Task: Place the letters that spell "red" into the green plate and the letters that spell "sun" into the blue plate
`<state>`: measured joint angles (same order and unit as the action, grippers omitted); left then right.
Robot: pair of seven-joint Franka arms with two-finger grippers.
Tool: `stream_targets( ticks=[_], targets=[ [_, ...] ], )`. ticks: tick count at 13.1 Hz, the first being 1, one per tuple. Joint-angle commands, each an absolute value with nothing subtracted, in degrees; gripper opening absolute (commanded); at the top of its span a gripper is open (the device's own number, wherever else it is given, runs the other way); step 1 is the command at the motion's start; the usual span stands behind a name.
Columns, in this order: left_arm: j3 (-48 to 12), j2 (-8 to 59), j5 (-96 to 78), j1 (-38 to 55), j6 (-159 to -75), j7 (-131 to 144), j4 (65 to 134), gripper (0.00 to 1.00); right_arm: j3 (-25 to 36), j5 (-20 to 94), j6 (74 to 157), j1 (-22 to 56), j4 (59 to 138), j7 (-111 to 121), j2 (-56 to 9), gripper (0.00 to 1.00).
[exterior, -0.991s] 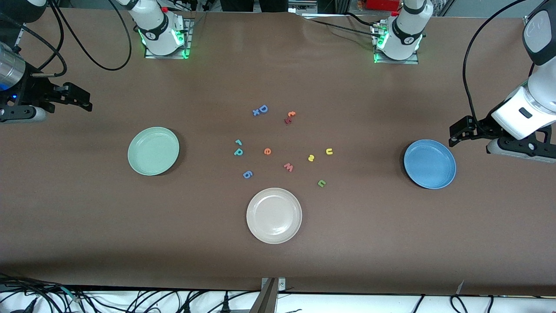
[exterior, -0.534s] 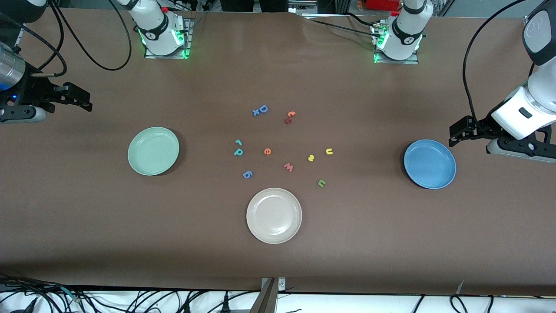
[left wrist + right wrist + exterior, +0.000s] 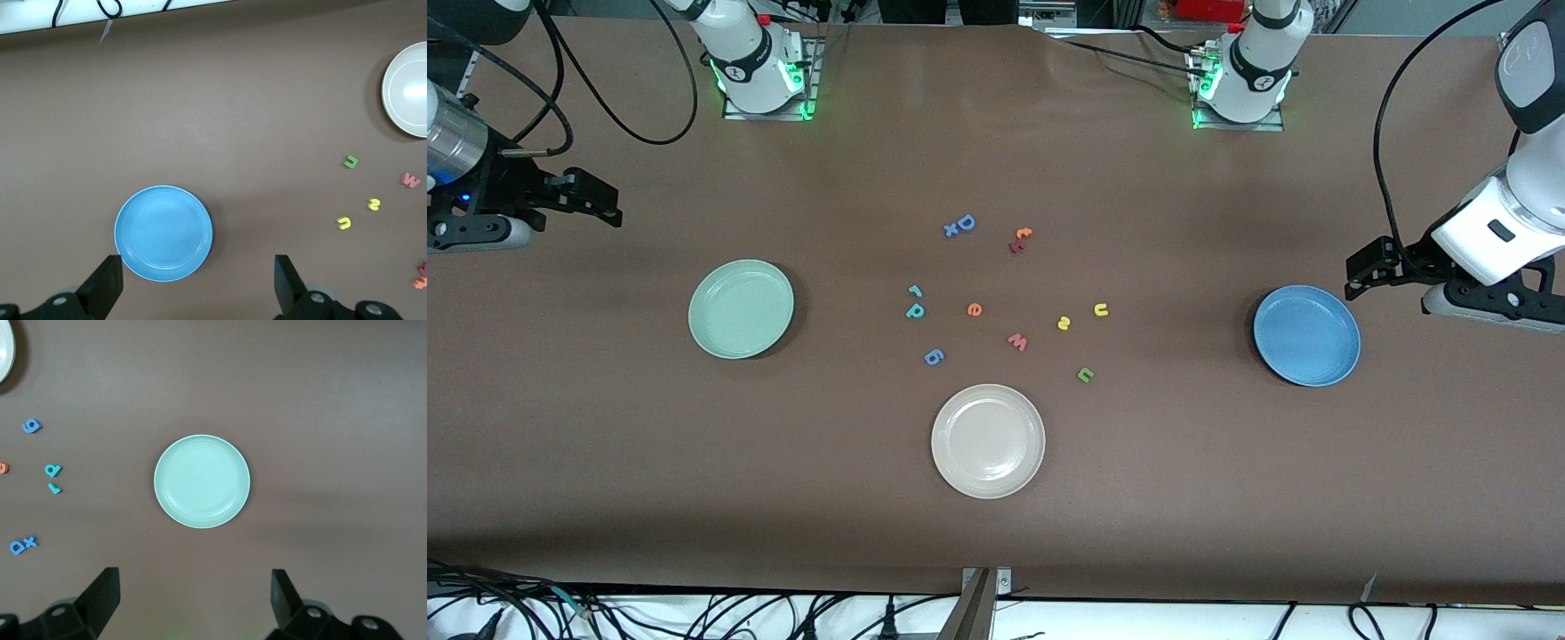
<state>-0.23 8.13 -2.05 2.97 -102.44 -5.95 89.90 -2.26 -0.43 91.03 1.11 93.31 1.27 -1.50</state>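
The teal "r" (image 3: 914, 290), teal "d" (image 3: 915, 310) and orange "e" (image 3: 975, 309) lie mid-table. Beside them, toward the left arm's end, are the yellow "s" (image 3: 1064, 323), yellow "u" (image 3: 1101, 309) and green "n" (image 3: 1085, 374). The green plate (image 3: 741, 308) holds nothing and sits toward the right arm's end. The blue plate (image 3: 1306, 335), also holding nothing, sits toward the left arm's end. My right gripper (image 3: 609, 206) hangs open and empty above bare table beside the green plate (image 3: 202, 481). My left gripper (image 3: 1356, 277) hangs open and empty beside the blue plate (image 3: 163, 233).
A cream-white plate (image 3: 988, 440) sits nearer the front camera than the letters. Among the letters lie a red "w" (image 3: 1017, 341), a blue "g" (image 3: 933, 357), a larger blue "D" (image 3: 965, 222) and an orange "t" (image 3: 1024, 234).
My right gripper has shifted slightly toward the middle of the table. The left arm, plates and letters have not moved.
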Motion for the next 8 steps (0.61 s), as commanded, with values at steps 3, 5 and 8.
stream_targets(
  ticks=[3,5,8],
  targets=[
    [-0.97,8.0,-0.53,2.55,-101.51,-5.89,89.21,1.0,-2.29,-0.7,90.35,1.23,92.37,1.14,-1.76,1.0],
    [-0.97,8.43,-0.61,2.9,-101.69,-4.05,89.82,1.0,-2.55,-0.79,89.74,1.32,92.81,1.14,-1.76,1.0],
    [-0.97,8.96,-0.79,2.9,-101.69,-3.25,89.74,1.0,-5.0,-0.7,89.03,3.5,94.13,0.1,-4.03,1.0]
  ],
)
